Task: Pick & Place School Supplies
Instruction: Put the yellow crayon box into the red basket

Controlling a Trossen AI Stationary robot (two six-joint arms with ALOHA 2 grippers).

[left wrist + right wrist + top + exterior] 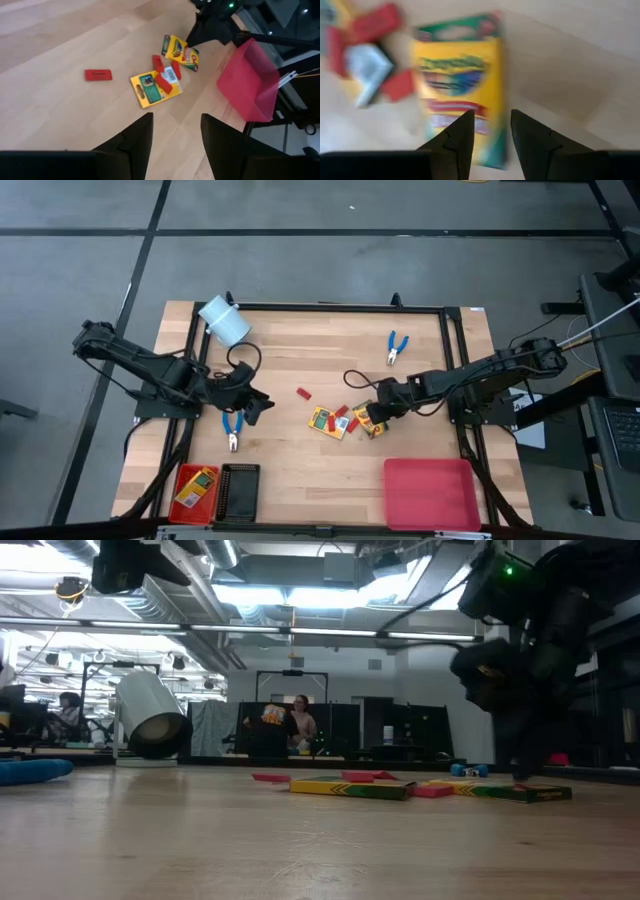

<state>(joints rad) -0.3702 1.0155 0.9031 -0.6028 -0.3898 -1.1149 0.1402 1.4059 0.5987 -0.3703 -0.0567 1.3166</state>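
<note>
Two yellow-and-green crayon boxes lie flat mid-table, one with red pieces on it, the other beside it. A single red piece lies apart. My right gripper is open and low over the second box, near one end. My left gripper is open above bare wood, left of the pile. One pair of blue-handled pliers lies just by the left gripper. The other pair lies toward the far right. My right gripper comes at the crayon box's end slanting down from above. One finger stands over the box's face and the other at its long edge. Whether they touch the box I cannot tell.
A pale cylinder lies on its side at the far left. On the near edge stand a small red tray holding a yellow-green item, a black tray, and a large red tray. Bare wood lies between the pile and the trays.
</note>
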